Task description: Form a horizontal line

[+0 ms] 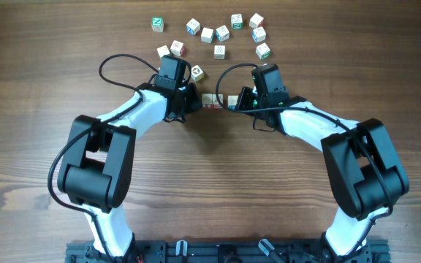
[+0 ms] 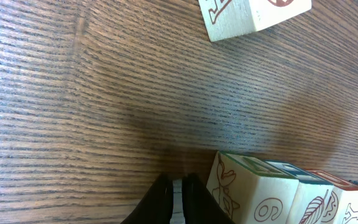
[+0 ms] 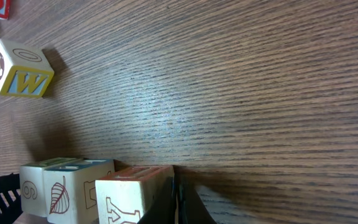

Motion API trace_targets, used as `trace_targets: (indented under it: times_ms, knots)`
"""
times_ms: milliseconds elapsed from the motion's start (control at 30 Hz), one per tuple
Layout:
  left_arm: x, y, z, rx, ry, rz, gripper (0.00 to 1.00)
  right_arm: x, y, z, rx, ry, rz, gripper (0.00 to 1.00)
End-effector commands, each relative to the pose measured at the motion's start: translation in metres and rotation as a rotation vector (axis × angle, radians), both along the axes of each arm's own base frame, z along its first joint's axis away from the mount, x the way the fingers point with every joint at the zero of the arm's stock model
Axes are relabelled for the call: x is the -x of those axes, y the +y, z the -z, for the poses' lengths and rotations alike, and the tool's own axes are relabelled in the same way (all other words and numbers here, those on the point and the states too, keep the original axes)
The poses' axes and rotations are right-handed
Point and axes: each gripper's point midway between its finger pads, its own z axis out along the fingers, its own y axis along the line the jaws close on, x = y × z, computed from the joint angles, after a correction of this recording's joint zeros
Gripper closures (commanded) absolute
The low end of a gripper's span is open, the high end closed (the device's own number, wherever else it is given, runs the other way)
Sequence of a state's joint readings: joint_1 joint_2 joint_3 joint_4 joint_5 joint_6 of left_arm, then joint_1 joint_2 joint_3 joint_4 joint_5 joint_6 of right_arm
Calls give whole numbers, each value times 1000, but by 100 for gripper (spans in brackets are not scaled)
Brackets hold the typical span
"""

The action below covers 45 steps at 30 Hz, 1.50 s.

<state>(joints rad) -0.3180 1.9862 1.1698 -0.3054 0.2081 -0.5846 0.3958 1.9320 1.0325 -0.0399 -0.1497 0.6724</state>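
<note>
Both grippers are held low at the two ends of the row. The left gripper (image 2: 178, 185) is closed to a sliver with nothing in it. The right gripper (image 3: 178, 186) is fully closed, empty, and set just beside the end block, seemingly so that the blunt tips can serve as pushers. On the wooden table (image 1: 210, 183), the horizontal line (image 3: 95, 186) is found between them, three lettered cubes, the right one a small gap apart from the other two. Loose cubes (image 1: 207, 34) are scattered beyond it, and a W cube (image 3: 20, 68) is left apart from the row.
</note>
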Motion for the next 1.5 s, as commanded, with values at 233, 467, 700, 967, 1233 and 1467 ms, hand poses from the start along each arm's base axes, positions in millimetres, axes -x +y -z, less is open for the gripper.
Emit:
trace_targets:
  times_ms: [233,467,700,967,1233,1467]
  knots:
    - [16,8,37,-58,55,23,96,8,-1,15,13,32,-22,96]
    - [11,6,35,-57,26,44,96,8,0,15,9,34,-24,96]
    - [11,6,35,-57,25,43,96,9,6,12,-24,34,-43,96]
    - [11,6,35,-56,25,43,96,6,8,10,-31,21,-43,96]
    - [11,6,35,-57,25,43,96,2,9,7,-51,11,-24,96]
    - [11,6,35,-57,25,43,96,4,8,9,-46,20,-23,96]
